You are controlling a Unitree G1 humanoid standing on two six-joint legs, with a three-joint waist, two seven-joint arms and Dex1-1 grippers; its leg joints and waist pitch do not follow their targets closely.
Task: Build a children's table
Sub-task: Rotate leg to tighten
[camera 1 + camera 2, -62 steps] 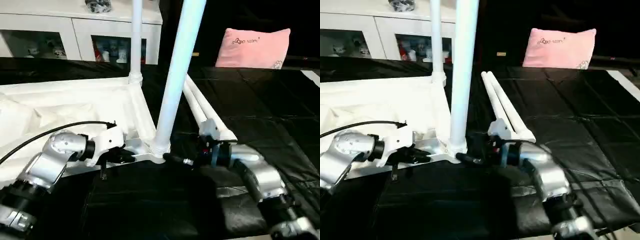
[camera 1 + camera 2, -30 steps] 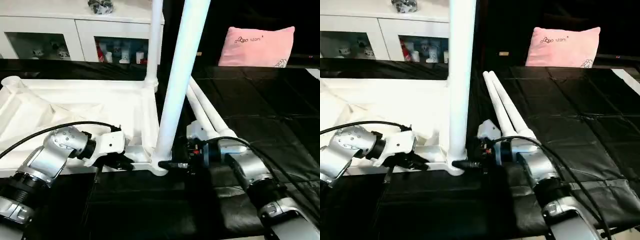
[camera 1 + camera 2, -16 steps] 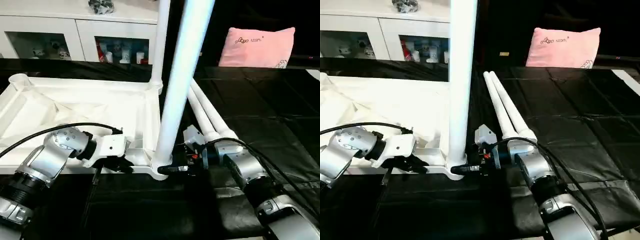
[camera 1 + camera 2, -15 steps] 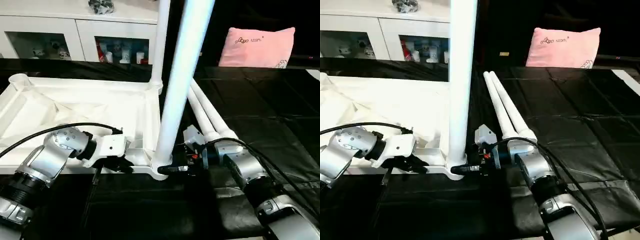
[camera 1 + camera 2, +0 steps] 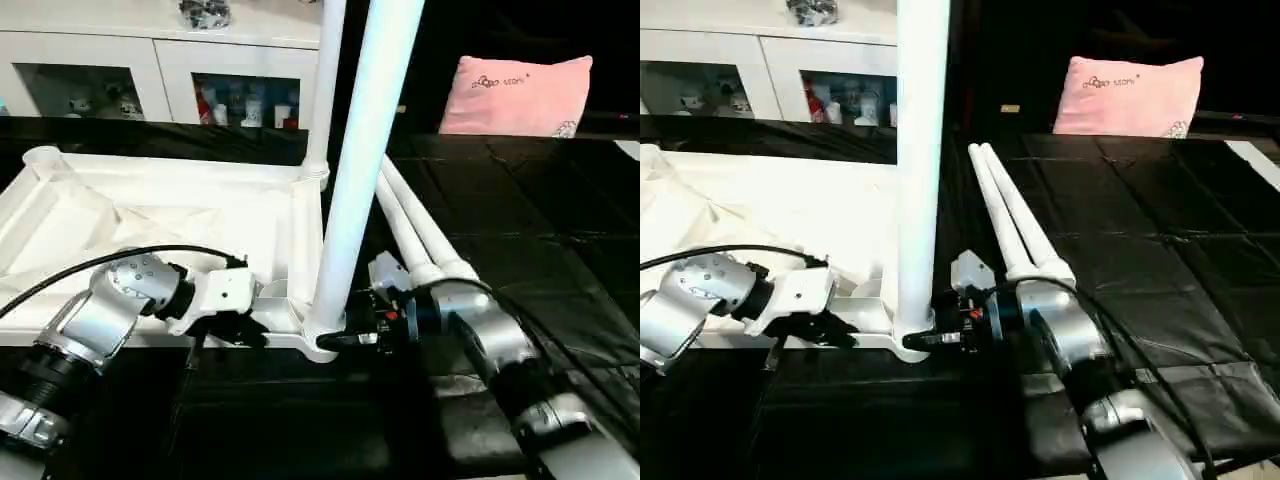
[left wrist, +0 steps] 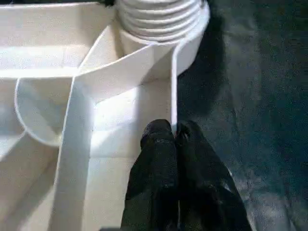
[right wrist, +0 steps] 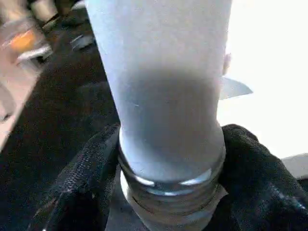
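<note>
The white tabletop [image 5: 180,215] lies upside down, ribbed underside up. One leg [image 5: 328,80] stands upright in its far right corner socket. A second leg [image 5: 365,150] stands in the near right corner socket. Two more legs [image 5: 420,235] lie side by side on the black mat beside it. My left gripper [image 6: 172,131] is shut on the tabletop's thin near rim, just left of that corner. My right gripper [image 7: 171,149] reaches in from the right, a black finger [image 7: 91,168] pressed on each side of the near leg [image 7: 163,96] just above its threaded base.
A white cabinet with glass doors [image 5: 150,70] stands behind the tabletop. A pink pillow [image 5: 520,95] leans at the back right. Black mat [image 5: 530,220] covers the table to the right and in front. A black cable [image 5: 100,265] arches over my left forearm.
My right gripper has moved in and closed around the base of the near upright leg. The left gripper has kept its hold on the rim. The camera has shifted a little.
</note>
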